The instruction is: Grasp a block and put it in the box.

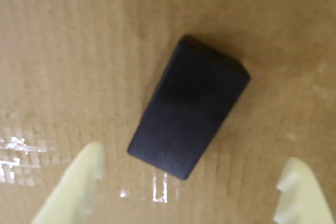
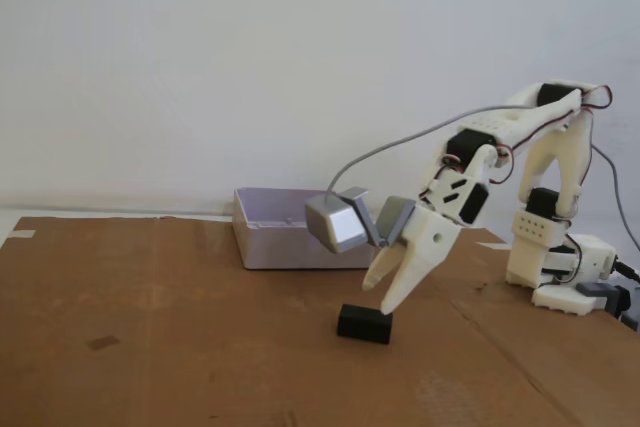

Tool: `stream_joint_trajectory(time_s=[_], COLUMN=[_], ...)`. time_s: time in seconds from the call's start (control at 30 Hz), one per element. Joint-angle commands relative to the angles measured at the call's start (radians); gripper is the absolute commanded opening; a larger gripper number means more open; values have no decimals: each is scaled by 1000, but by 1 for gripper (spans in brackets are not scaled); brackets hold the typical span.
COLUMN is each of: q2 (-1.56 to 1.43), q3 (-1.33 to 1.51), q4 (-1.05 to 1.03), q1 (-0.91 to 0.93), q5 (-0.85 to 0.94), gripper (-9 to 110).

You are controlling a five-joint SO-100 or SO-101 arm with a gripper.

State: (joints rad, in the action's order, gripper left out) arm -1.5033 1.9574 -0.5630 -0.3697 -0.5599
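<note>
Spread tool (image 1: 189,190) hovers above block (image 1: 189,106).

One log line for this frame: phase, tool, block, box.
phase: pre-grasp | tool: open, above block | block: on cardboard, ungrasped | box: behind, block not in it

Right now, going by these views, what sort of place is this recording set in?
Probably a home or hobby bench: a cardboard sheet as the work surface, a plain white wall, and a 3D-printed-looking arm.
</note>
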Motion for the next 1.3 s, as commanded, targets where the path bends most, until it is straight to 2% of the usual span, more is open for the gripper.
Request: stream_joint_trajectory(time_s=[0.0,0.33,0.77,1.27], q2=[-21,21,106,163], q3=[-75,-80,-186,-184], q4=[43,103,91,94], q1=[-3,-3,-3,9], q5=[8,6,6,8], gripper=[41,41,40,40])
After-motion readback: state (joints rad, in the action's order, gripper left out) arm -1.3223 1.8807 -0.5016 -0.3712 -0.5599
